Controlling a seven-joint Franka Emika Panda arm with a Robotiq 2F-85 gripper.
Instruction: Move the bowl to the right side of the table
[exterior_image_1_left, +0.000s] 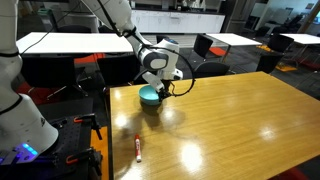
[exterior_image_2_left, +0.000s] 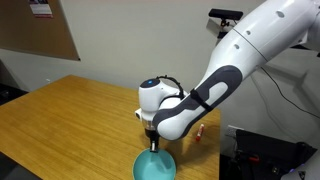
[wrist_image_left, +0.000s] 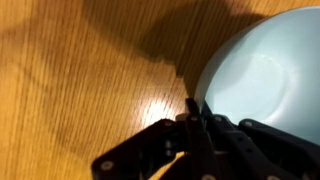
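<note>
The teal bowl (exterior_image_1_left: 149, 96) sits on the light-brown wooden table (exterior_image_1_left: 230, 120) near its far left corner. It also shows in an exterior view (exterior_image_2_left: 155, 166) at the table's near edge and fills the right side of the wrist view (wrist_image_left: 262, 75). My gripper (exterior_image_1_left: 157, 88) stands right above it, also seen in an exterior view (exterior_image_2_left: 151, 145). In the wrist view the black fingers (wrist_image_left: 193, 112) are closed on the bowl's rim, one finger outside and one inside.
A red-and-white marker pen (exterior_image_1_left: 137, 148) lies on the table near its front left edge; its red tip shows behind the arm (exterior_image_2_left: 200, 131). White-topped tables (exterior_image_1_left: 60, 42) and black chairs (exterior_image_1_left: 207, 46) stand behind. Black equipment (exterior_image_1_left: 75, 140) sits left of the table.
</note>
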